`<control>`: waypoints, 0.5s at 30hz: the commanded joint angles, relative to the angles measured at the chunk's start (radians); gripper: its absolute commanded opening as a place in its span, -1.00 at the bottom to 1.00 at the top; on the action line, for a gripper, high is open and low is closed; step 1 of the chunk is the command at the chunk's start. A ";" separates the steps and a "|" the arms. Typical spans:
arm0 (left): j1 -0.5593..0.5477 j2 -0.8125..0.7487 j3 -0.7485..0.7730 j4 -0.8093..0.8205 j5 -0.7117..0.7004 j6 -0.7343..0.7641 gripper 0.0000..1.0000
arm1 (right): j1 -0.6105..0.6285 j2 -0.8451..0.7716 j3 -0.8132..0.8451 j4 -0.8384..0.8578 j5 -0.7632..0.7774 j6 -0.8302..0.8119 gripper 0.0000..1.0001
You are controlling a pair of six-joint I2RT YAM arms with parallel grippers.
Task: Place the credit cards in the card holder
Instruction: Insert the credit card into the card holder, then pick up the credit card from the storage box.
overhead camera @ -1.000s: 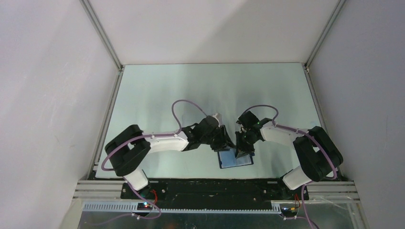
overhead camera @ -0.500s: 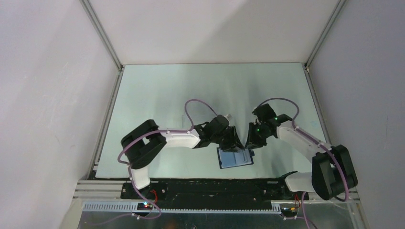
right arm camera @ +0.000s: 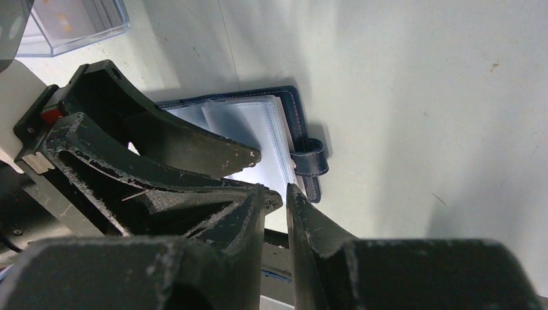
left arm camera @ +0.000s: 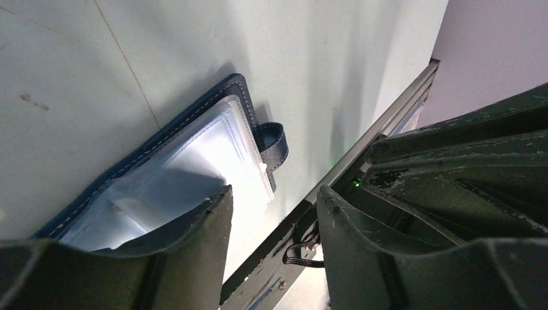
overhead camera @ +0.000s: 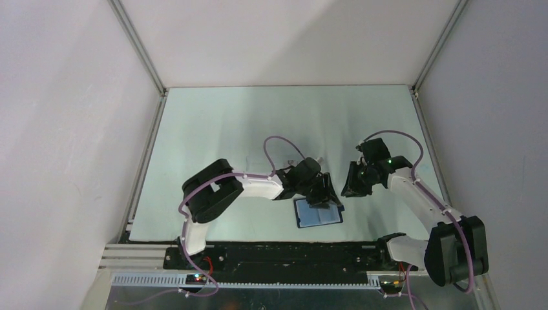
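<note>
On the pale table (overhead camera: 226, 129), near its front edge, the card holder (overhead camera: 316, 214) lies open. The wrist views best show its clear sleeves (left arm camera: 194, 168) and strap loop (left arm camera: 274, 141). The left fingers (left arm camera: 187, 239), parted and empty, overhang the sleeves. The right fingers (right arm camera: 310, 226), narrowly parted and empty, hover farther right.
</note>
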 commanded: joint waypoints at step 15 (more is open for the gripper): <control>0.119 -0.445 -0.142 0.043 -0.113 0.175 0.31 | 0.015 0.065 0.110 0.031 -0.119 -0.020 -0.16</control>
